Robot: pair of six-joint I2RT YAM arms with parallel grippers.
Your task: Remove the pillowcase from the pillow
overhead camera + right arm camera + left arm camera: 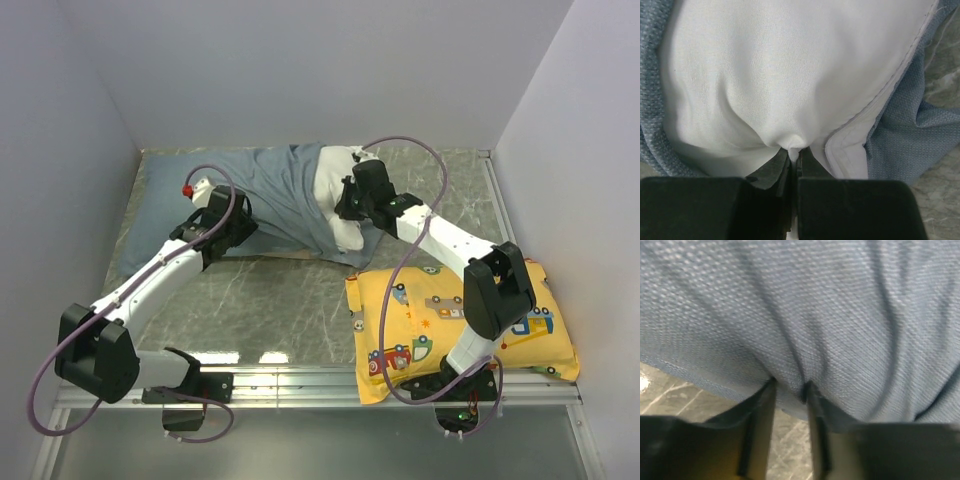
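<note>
Left wrist: left gripper [789, 391] is closing on a fold of the pillowcase [840, 315] | right wrist: right gripper [794, 156] is clenched on the pillow [765, 75] | top external: pillow is partly bared from the pillowcase, far on the table [280, 300].

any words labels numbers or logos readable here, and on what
None can be read.
The yellow fabric pillow printed with cartoon vehicles shows pictures only; any lettering there is too small to tell.
The blue-grey woven pillowcase and the plain white pillow show no text.
</note>
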